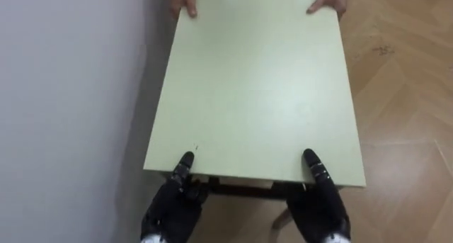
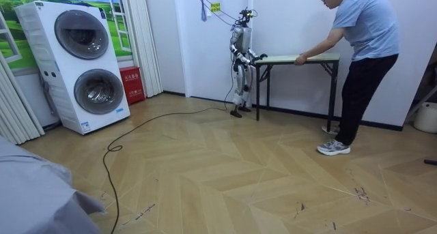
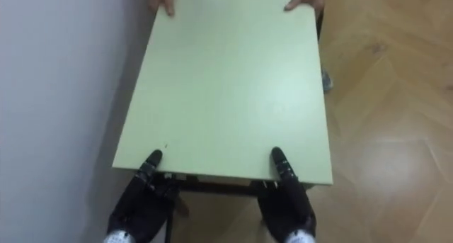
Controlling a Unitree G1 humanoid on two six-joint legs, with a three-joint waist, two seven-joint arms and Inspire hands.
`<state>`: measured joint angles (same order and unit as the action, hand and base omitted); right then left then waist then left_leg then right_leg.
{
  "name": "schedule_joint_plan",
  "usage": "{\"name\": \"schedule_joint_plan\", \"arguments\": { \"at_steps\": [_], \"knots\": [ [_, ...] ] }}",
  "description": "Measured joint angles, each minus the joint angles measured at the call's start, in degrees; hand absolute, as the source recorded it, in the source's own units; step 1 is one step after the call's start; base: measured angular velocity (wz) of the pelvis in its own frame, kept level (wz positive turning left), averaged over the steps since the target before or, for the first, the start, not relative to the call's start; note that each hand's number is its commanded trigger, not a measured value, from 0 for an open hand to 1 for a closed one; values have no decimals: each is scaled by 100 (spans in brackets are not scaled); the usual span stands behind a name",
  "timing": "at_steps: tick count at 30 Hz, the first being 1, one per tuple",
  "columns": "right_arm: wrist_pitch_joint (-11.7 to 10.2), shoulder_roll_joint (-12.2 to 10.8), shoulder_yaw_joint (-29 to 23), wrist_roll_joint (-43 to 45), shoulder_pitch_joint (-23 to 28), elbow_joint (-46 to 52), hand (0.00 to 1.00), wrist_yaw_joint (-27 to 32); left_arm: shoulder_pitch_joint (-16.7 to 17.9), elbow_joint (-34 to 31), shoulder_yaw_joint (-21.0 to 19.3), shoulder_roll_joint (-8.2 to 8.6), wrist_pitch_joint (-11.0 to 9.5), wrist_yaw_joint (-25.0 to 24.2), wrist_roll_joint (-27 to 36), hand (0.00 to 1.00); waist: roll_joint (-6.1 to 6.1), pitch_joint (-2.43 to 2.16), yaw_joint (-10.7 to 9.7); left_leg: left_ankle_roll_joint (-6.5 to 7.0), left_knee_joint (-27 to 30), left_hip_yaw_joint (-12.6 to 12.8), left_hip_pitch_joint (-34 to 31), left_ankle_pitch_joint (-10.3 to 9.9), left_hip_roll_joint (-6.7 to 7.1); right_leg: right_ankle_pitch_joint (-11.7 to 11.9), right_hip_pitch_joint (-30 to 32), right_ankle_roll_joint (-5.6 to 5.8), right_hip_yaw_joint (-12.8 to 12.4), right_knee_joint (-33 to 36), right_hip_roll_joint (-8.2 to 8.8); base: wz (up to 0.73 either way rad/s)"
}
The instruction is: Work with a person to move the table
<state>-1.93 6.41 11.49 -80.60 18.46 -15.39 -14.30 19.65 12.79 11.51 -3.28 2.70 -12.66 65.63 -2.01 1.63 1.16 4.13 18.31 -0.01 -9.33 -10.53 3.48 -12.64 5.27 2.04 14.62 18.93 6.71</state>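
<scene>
Eye views: on the robot's head, close above the near end of the table (image 1: 255,87), facing steeply down along it | both share its top, wall (image 1: 64,94) at left, floor (image 1: 403,94) at right | room view: standing well off across the floor, facing the wall, side-on to robot and table.

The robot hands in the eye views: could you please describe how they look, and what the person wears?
The left robot hand and the right robot hand are both black and jointed, each with a white patch at the wrist. The person wears a light blue short-sleeved shirt, dark trousers and grey trainers.
</scene>
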Motion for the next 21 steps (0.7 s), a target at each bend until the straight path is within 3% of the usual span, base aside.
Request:
{"name": "schedule_joint_plan", "arguments": {
  "at_steps": [9,21],
  "knots": [
    [-1,6,24,-11,158,-4,100,26,76,11,-37,-6,178,77,-55,100,170,-7,111,-5,-302,88,312,-1,12,75,-486,56,-47,-549,-81,10],
    [-50,-31,82,13,212,-9,100,60,98,12,-39,2,181,88,-89,100,212,14,87,-4,-308,178,386,-3,8,75,-642,57,-61,-598,-89,7]
  ]
}}
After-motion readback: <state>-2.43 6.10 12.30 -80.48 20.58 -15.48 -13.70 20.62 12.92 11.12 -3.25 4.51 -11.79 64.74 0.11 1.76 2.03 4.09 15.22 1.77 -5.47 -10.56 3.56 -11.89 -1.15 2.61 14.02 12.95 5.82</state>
